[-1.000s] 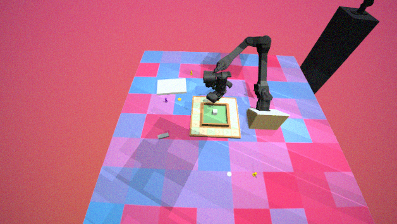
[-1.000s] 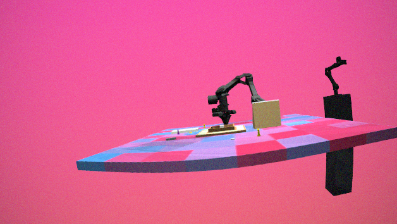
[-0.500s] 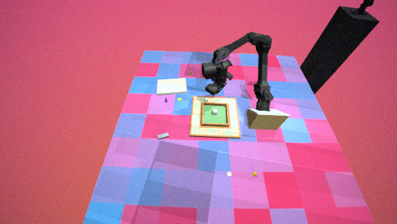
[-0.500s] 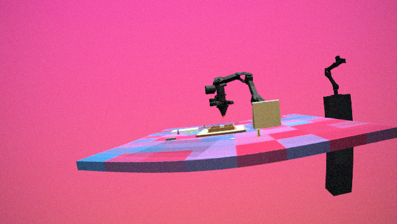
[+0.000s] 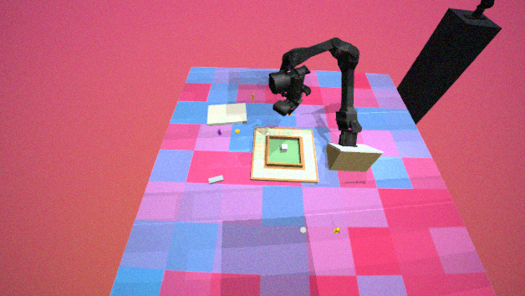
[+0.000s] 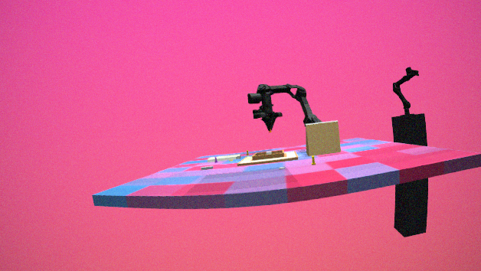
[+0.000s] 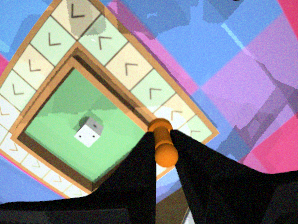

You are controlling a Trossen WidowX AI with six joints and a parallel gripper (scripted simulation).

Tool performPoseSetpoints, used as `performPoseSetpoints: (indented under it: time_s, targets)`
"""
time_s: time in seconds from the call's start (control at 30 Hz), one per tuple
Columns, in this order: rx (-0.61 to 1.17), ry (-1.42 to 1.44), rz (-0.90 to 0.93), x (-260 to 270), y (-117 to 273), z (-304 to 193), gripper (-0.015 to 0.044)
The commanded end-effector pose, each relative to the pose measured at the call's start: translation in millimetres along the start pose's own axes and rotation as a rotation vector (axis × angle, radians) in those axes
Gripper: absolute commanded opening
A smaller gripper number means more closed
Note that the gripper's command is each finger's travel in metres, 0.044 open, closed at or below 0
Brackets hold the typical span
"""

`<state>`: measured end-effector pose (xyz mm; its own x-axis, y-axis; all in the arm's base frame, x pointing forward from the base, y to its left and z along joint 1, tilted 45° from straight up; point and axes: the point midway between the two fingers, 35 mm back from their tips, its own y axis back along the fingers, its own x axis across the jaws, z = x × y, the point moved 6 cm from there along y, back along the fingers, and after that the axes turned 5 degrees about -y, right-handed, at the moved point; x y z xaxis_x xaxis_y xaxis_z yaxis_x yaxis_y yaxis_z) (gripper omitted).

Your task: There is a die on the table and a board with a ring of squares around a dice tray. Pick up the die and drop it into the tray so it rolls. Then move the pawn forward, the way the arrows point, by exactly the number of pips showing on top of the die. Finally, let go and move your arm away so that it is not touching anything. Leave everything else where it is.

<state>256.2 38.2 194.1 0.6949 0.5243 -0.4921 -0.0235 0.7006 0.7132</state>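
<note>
My gripper (image 5: pixel 289 112) (image 6: pixel 269 129) (image 7: pixel 161 137) is shut on the orange pawn (image 7: pixel 162 144) and holds it high above the board's far edge. The board (image 5: pixel 257 167) (image 6: pixel 292 155) (image 7: pixel 180 111) has a ring of pale squares with arrows around a green dice tray (image 5: pixel 276 155) (image 7: pixel 60 112). The white die (image 5: pixel 284 146) (image 7: pixel 88 132) rests inside the tray, near its middle. Its top shows two pips.
A tan box (image 5: pixel 353 158) (image 6: pixel 322 137) under the arm's base stands right of the board. A cream slab (image 5: pixel 226 113), a grey block (image 5: pixel 216 179), small yellow and purple pieces (image 5: pixel 237 130) (image 5: pixel 219 132) (image 5: pixel 336 230) and a white disc (image 5: pixel 303 229) lie around. A black pillar (image 5: pixel 447 58) stands far right.
</note>
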Motion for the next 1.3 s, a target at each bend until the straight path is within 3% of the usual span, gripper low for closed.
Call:
performPoseSetpoints:
  time_s: [0.0, 0.43, 1.27]
  targets:
    - [0.013, 0.008, -0.001, 9.2, -7.9, 7.9, 0.0]
    - [-0.002, -0.009, 0.0, 54.3, -69.2, 55.7, 0.0]
    - [-0.004, -0.01, -0.002, 56.0, -112.8, 58.4, 0.0]
